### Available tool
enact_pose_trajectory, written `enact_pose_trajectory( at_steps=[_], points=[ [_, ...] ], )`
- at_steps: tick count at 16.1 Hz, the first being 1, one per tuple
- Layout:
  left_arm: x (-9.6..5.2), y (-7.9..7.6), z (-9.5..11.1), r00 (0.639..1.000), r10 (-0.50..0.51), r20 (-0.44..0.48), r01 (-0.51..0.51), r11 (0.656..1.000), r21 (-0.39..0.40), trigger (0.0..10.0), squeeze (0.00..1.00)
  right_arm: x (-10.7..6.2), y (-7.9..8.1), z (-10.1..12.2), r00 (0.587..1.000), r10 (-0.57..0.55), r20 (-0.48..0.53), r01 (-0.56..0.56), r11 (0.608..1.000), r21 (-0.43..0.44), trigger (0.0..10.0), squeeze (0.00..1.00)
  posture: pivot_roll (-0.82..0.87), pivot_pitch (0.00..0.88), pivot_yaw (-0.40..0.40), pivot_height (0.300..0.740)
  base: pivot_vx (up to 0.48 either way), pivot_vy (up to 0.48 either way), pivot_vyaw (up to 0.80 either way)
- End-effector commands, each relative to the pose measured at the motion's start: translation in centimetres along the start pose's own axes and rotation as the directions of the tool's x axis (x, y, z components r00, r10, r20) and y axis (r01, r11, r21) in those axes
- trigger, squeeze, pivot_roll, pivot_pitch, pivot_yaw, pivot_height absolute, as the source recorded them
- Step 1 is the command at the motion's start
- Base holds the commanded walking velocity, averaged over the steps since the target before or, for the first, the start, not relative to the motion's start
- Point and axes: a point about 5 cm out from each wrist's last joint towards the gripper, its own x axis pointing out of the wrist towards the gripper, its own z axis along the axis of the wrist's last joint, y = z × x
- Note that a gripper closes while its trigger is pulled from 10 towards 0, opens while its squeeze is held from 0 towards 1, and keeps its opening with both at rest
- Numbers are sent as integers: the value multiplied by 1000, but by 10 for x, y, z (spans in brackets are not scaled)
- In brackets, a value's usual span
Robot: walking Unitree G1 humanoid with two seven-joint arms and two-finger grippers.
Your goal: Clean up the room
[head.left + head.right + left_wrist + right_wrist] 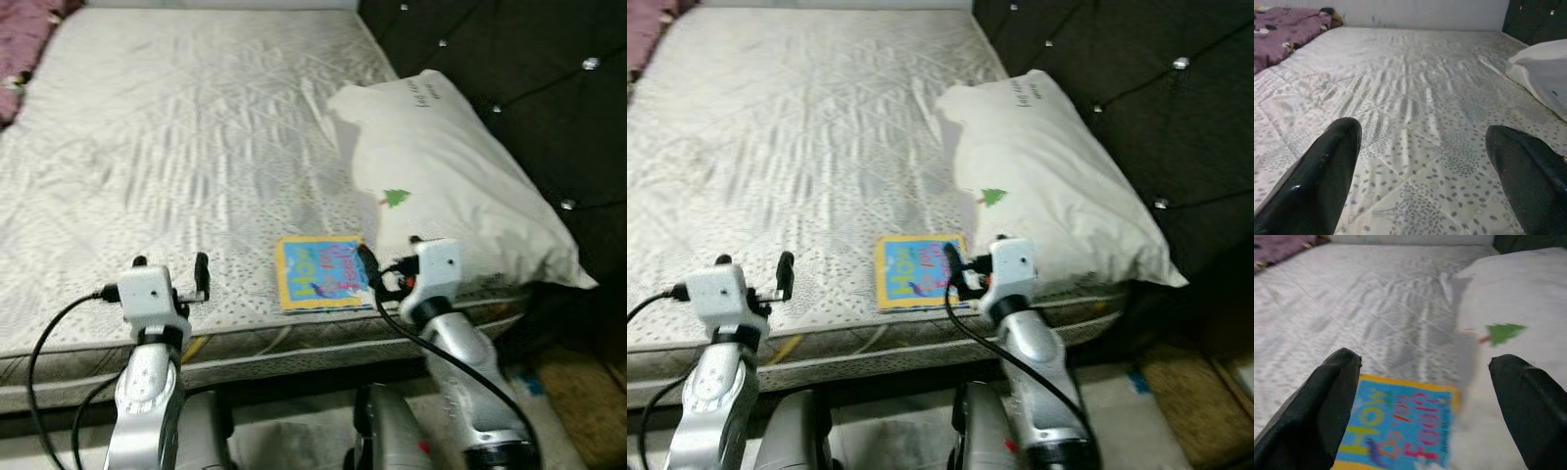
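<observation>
Lying flat on the quilted mattress, a glossy square book sits beneath the right gripper, both jaws open.

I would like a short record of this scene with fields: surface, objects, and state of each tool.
surface: white quilted mattress
book: flat blue picture book with yellow border, lying near the mattress front edge, beside the pillow
pillow: white pillow with small green tree print, against the dark tufted headboard
blanket: purple blanket at the far corner
left tool: open, above mattress
right tool: open, over the book
</observation>
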Motion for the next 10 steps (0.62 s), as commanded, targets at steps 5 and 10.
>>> enact_pose_trajectory(
  at_steps=[5,10],
  points=[
    [-11,2,-4,989,70,-131,-66,997,31,10000,0,8,-8,-3,997,-71,23,69,996,49,10000,0,31,91,9,587,0,0,0],
    [-14,-2,-10,966,92,-241,-107,993,-50,10000,0,7,-28,-3,980,-193,50,194,981,-20,10000,0,26,102,10,587,0,0,0]
  ],
)
